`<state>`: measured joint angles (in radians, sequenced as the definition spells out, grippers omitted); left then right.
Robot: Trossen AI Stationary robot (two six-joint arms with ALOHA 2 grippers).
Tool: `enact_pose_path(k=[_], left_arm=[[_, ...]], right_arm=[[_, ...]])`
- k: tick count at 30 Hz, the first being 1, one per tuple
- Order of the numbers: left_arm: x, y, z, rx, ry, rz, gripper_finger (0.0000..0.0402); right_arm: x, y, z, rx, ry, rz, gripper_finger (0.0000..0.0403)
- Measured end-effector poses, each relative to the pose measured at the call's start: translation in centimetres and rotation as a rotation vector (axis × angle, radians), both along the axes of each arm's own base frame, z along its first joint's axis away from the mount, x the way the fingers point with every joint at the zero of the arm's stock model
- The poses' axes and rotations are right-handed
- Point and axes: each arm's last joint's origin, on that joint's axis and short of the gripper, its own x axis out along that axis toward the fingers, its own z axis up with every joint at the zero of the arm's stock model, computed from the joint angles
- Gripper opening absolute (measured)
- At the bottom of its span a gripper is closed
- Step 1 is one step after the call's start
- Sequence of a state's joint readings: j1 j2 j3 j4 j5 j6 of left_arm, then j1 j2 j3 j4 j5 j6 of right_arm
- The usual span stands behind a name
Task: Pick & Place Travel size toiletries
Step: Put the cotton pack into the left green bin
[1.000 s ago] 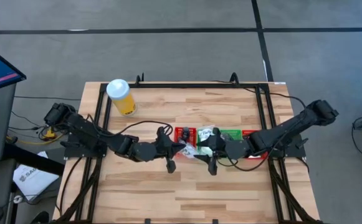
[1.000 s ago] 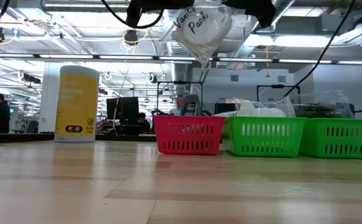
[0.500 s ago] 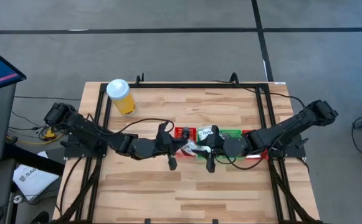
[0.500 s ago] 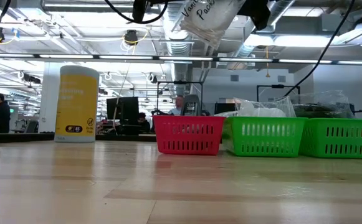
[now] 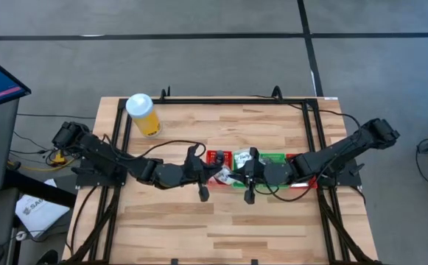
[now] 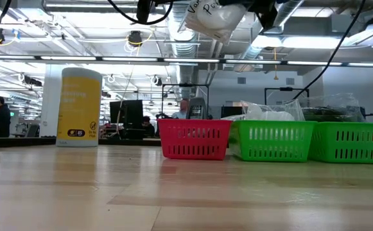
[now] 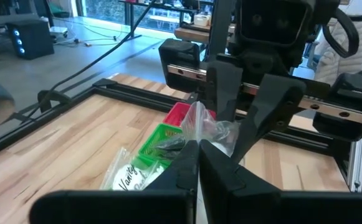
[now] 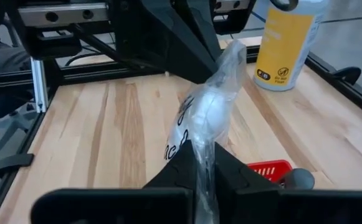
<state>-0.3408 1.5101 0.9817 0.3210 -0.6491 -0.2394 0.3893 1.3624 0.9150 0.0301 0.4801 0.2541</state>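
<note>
A clear plastic bag with black lettering [image 6: 215, 16], one of the travel size toiletries, hangs high above the table's middle, in front of the trays. It stretches between my two grippers. My left gripper [image 5: 215, 175] reaches in from the table's left and is shut on the bag [image 7: 209, 127]. My right gripper [image 5: 237, 175] reaches in from the table's right and is shut on the bag [image 8: 209, 112] too. The two grippers face each other almost tip to tip. My left gripper pinches the bag between its two fingers at one crumpled end [image 7: 198, 144], coming nearly level from the table's left. The lettered part [image 7: 129, 177] lies beside its fingers. The bag is clear of the table. My right gripper pinches the bag's other end [image 8: 203, 155] between its two fingers, slanting slightly down from the table's right. From there the bag runs up to my left gripper's fingers [image 8: 187, 43], wrinkled and lifted clear.
A red tray [image 5: 217, 157] and green trays [image 5: 272, 158] stand in a row behind the grippers, with more bags in a green one [image 6: 269, 115]. A yellow cylinder with a white lid [image 5: 144, 114] stands at the far left. Bare wood lies toward the near edge.
My right gripper has shut on the bag's free end. The bag hung slanting below my left gripper; its lower end has swung up, and it now lies higher between the two grippers.
</note>
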Motion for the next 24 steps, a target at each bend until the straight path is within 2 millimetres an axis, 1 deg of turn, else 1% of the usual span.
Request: enact_pose_path(k=[4,15,19,24], left_arm=[[0.0,-0.1,0.0,0.0,0.001,-0.002,0.0008],[0.0,0.0,0.0,0.002,0.002,0.005,0.0053],[-0.2,-0.5,0.0,0.001,0.002,-0.01,0.006],[-0.4,-1.4,0.0,-0.003,0.001,-0.042,0.0058]], right_arm=[[-0.2,0.0,-0.3,-0.013,0.032,0.001,0.0005],[-1.3,-0.5,-2.2,-0.04,0.249,-0.034,0.0002],[-1.9,-0.7,-2.8,-0.052,0.333,-0.047,0.0002],[-2.5,-0.9,-3.4,-0.052,0.414,-0.071,0.0001]])
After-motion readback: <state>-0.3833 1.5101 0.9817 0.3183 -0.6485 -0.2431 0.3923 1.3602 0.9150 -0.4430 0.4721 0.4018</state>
